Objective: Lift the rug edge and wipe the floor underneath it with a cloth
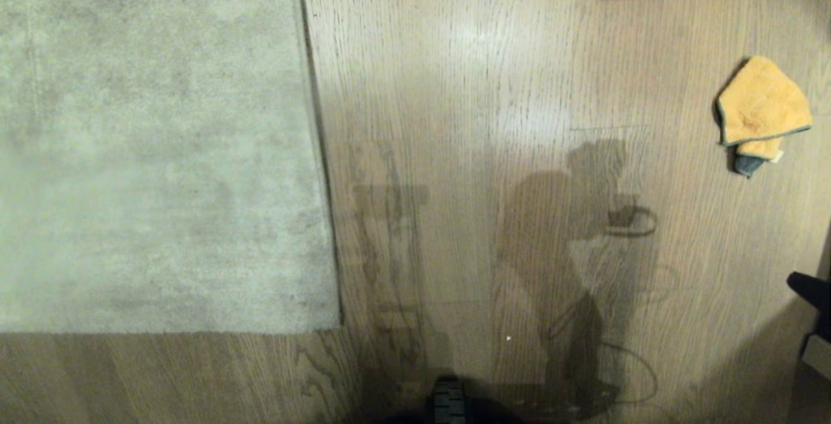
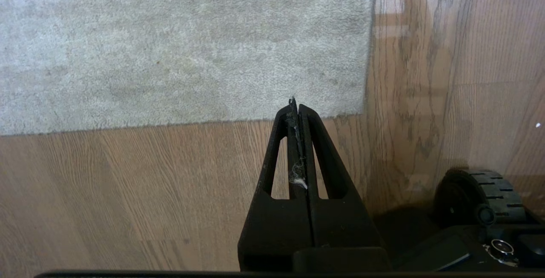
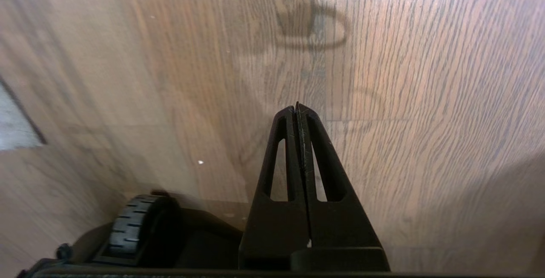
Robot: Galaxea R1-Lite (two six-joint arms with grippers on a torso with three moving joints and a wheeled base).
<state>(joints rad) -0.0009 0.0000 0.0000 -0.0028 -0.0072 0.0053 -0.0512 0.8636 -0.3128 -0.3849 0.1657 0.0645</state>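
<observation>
- Both grippers were clenched on nothing: the right gripper [image 3: 296, 107] had its two black fingers pressed flat together above bare floor [image 3: 425, 99], and the left gripper [image 2: 295, 103] was closed the same way, with a wisp of pale fluff caught between its fingers.
- Seen from the left wrist, the left gripper's tip hung just over the rug edge [image 2: 170, 124], near the rug's corner [image 2: 365, 114].
- From the head camera, the rug [image 1: 156, 145] lay flat on the left side, its right-hand border [image 1: 318, 151] running away from the robot and its near border [image 1: 169, 332] running across; none of it was lifted.
- Grey-brown wood-grain planks [image 1: 467, 86] filled everything else, with a slight sheen and the robot's shadow across the middle.
- An orange-yellow cloth [image 1: 761, 109] lay crumpled on the floor at the far right, well apart from the rug, with a darker grey corner and a small pale tag at its near end.
- A ribbed black wheel [image 2: 481, 201] of the base showed near the left gripper, and another [image 3: 138, 227] near the right one.
- One dark object [image 1: 813, 291] sat at the right margin of the head view; what it was could not be told.
</observation>
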